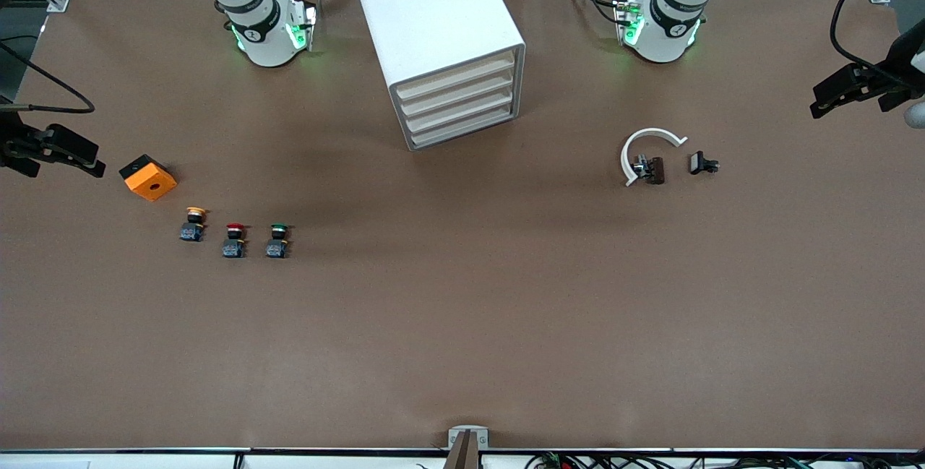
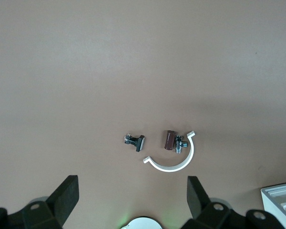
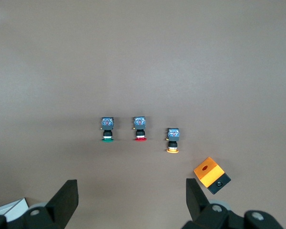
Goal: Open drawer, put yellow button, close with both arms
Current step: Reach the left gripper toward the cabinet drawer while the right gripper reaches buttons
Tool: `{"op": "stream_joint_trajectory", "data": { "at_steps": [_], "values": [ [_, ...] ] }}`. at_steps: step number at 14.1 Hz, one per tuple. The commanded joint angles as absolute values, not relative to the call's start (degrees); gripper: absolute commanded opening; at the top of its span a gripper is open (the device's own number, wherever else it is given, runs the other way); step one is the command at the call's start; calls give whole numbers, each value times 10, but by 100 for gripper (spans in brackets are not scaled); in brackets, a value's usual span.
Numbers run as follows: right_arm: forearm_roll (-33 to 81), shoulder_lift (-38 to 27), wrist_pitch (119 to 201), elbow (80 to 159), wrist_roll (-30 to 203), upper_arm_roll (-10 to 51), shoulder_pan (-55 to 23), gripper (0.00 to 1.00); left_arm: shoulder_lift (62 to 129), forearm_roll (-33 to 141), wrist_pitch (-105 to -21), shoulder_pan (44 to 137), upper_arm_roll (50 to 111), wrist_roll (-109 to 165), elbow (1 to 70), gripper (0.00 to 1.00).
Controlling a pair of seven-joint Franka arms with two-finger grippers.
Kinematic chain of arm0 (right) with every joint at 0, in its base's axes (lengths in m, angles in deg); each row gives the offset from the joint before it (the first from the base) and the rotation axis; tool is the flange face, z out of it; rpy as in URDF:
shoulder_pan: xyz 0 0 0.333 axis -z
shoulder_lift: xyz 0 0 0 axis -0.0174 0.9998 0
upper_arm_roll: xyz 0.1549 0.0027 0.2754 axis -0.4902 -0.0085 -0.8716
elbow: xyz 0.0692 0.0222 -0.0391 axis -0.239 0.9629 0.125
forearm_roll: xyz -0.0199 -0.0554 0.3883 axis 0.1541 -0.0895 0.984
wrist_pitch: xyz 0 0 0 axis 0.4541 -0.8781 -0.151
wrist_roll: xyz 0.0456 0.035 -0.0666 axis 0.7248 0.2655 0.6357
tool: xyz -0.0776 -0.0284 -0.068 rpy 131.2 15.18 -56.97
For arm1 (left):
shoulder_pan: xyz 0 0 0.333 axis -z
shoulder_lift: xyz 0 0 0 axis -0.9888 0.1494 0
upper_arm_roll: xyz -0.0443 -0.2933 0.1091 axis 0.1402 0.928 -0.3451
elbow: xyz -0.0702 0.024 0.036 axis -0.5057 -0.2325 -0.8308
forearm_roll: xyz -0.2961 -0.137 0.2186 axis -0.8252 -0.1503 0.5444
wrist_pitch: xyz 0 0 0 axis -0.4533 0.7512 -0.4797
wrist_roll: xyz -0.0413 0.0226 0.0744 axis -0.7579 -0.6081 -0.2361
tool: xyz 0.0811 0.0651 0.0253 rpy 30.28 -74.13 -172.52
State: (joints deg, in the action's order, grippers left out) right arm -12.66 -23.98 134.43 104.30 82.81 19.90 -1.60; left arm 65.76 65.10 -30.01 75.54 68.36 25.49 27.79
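Note:
The white cabinet (image 1: 433, 21) stands at the table's back middle. Its uppermost drawer (image 1: 457, 79) is closed, as are the three below it. The yellow button (image 1: 194, 223) stands toward the right arm's end, beside the red-capped button (image 1: 233, 239) and the green-capped button (image 1: 277, 239). It also shows in the right wrist view (image 3: 172, 140). My right gripper (image 3: 131, 191) is open and empty, high over the table at the right arm's end. My left gripper (image 2: 132, 191) is open and empty, high over the table near the left arm's base. Both grippers show in the front view.
An orange block (image 1: 148, 177) lies beside the yellow button. A white half-ring clamp (image 1: 647, 151) with a brown part and a small black bolt piece (image 1: 702, 163) lie toward the left arm's end. My black grippers reach in at both table ends.

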Motion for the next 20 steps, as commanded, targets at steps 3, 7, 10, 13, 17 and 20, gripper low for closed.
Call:
{"op": "stream_joint_trajectory", "data": {
  "at_steps": [3, 7, 10, 13, 17, 20],
  "values": [
    [-136, -235, 1335, 1028, 829, 193, -10, 100, 668, 655, -287, 760, 694, 259, 254, 100],
    [-136, -235, 1335, 1028, 829, 193, -10, 100, 736, 661, -287, 760, 716, 264, 236, 100],
    [-137, -235, 1335, 1028, 830, 193, -10, 100, 777, 659, -316, 774, 722, 301, 237, 100],
    [-138, -234, 1336, 1028, 830, 193, -11, 100, 823, 653, -361, 809, 723, 425, 239, 100],
    [-139, -234, 1335, 1028, 829, 195, -9, 100, 887, 646, -392, 853, 725, 602, 238, 100],
    [-136, -236, 1334, 1028, 831, 211, 6, 100, 924, 630, -400, 889, 726, 740, 238, 100]
  ]
}}
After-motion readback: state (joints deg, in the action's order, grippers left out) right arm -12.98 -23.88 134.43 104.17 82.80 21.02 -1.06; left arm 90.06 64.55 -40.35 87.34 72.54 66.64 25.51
